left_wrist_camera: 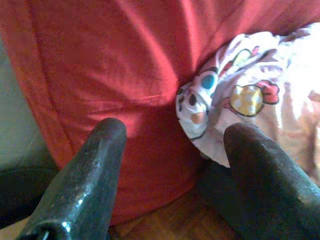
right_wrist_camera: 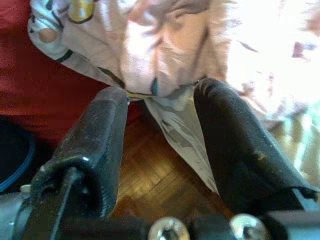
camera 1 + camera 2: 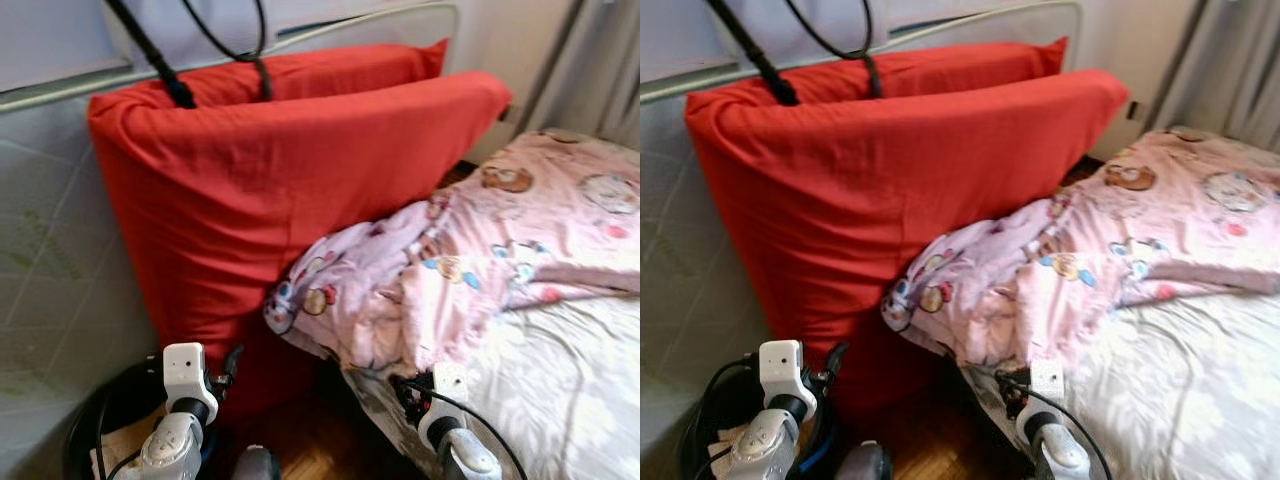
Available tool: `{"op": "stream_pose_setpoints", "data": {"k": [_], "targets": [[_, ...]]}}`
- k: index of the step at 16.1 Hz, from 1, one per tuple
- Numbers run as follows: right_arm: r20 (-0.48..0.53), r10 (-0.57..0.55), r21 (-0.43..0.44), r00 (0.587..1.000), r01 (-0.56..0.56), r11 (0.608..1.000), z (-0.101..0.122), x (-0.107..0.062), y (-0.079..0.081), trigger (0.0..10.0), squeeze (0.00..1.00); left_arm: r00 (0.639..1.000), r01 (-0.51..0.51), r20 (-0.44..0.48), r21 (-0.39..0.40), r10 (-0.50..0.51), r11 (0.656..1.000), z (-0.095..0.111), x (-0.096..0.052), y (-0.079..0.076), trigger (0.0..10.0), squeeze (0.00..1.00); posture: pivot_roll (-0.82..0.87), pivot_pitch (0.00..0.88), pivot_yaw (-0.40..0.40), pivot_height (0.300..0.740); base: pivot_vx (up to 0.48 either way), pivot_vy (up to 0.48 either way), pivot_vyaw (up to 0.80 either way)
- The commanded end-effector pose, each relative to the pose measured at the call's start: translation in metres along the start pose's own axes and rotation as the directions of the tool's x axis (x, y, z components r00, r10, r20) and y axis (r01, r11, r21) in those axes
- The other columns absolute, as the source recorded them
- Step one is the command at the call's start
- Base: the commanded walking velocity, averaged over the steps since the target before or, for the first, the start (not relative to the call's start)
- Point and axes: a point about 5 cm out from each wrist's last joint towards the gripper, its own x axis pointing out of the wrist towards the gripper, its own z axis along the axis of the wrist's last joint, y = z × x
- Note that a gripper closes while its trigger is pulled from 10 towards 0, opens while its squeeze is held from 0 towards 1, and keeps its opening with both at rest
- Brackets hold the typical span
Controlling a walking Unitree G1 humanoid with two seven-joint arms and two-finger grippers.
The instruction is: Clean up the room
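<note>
From the head camera, a big red cushion (image 3: 270, 190) stood on edge against the wall, and a pink patterned blanket (image 3: 470, 260) lay rumpled on the bed (image 3: 570, 390), one corner spilling off the near edge toward the cushion. Both arms were low at the bottom of the picture. The left gripper (image 3: 232, 362) sat just short of the cushion's lower face, with the hanging blanket corner ahead of it and off to its right. The right gripper (image 3: 405, 392) sat at the bed's edge, directly below the drooping folds. A dark round bin (image 3: 105, 420) was behind and left of the left gripper.

In the left wrist view, the left gripper (image 1: 175, 165) was spread wide and empty. The cushion lay straight ahead between its fingers, and the blanket corner (image 1: 225, 95) lay beyond the right-hand finger.

In the right wrist view, the right gripper (image 2: 162, 135) was also parted and held nothing. The blanket's bunched edge (image 2: 150, 50) hung just past its fingertips, above bare wooden floor (image 2: 160, 185).

The blanket's hanging edge ran roughly crosswise to the right gripper, which looked the nearer of the two, so a short reach forward and up should have met it.
</note>
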Motion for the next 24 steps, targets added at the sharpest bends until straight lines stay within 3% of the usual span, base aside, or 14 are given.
{"op": "stream_pose_setpoints", "data": {"k": [1, 4, 9, 14, 16, 17, 18, 22, 24], "targets": [[0.014, 0.011, -0.015, 1.000, -0.010, 1.000, 0.004, 0.002, 0.002, 10.0, 0.00, 1.000, -0.012, 0.006, -0.008, 0.012, 1.000, 0.002, 0.000, 0.004, 10.0, 0.00, 0.03, 0.000, 0.007, 0.630, 0.341, 0.000, 0.00], [0.008, 0.010, -0.022, 1.000, -0.010, 1.000, 0.004, 0.002, 0.002, 10.0, 0.00, 1.000, -0.009, 0.004, -0.009, 0.009, 1.000, 0.002, 0.000, 0.003, 10.0, 0.00, 0.03, 0.000, 0.007, 0.630, 0.342, 0.000, 0.72], [0.003, -0.005, -0.011, 1.000, 0.005, 1.000, 0.004, 0.003, 0.001, 10.0, 0.00, 1.000, -0.007, 0.005, -0.010, 0.007, 1.000, 0.002, 0.000, 0.002, 10.0, 0.00, 0.03, 0.000, 0.006, 0.630, 0.344, 0.000, 0.00], [-0.016, -0.215, 0.072, 0.976, 0.216, 0.974, 0.003, -0.002, -0.021, 10.0, 0.00, 1.000, 0.012, 0.012, -0.015, -0.012, 1.000, 0.003, -0.001, 0.000, 10.0, 0.00, 0.04, 0.000, 0.005, 0.630, 0.127, 0.000, 0.00], [-0.032, -0.356, 0.190, 0.934, 0.355, 0.915, 0.003, -0.006, -0.035, 10.0, 0.00, 1.000, 0.009, 0.010, -0.012, -0.009, 1.000, 0.002, -0.002, 0.001, 10.0, 0.00, 0.04, 0.000, 0.006, 0.630, 0.000, 0.000, 0.00], [-0.045, -0.391, 0.236, 0.919, 0.390, 0.890, 0.001, -0.007, -0.037, 10.0, 0.82, 1.000, 0.009, 0.009, -0.010, -0.009, 1.000, 0.002, -0.002, 0.001, 10.0, 0.00, 0.04, 0.000, 0.007, 0.630, 0.000, 0.000, 0.00], [-0.059, -0.418, 0.268, 0.907, 0.418, 0.868, 0.001, -0.008, -0.040, 10.0, 1.00, 1.000, 0.009, 0.009, -0.009, -0.009, 1.000, 0.002, -0.002, 0.001, 10.0, 0.00, 0.04, 0.000, 0.006, 0.630, 0.000, 0.000, 0.00], [-0.138, -0.480, 0.394, 0.866, 0.493, 0.776, -0.007, -0.010, -0.042, 10.0, 1.00, 1.000, 0.005, 0.005, -0.003, -0.005, 1.000, 0.001, -0.005, 0.004, 10.0, 0.00, 0.05, 0.000, 0.007, 0.630, 0.000, 0.000, 0.00], [-0.154, -0.470, 0.407, 0.869, 0.489, 0.771, -0.009, -0.010, -0.040, 10.0, 1.00, 1.000, 0.006, -0.003, 0.001, -0.006, 1.000, -0.001, -0.007, 0.005, 10.0, 0.00, 0.05, 0.000, 0.011, 0.630, 0.000, 0.000, 0.00]]}}
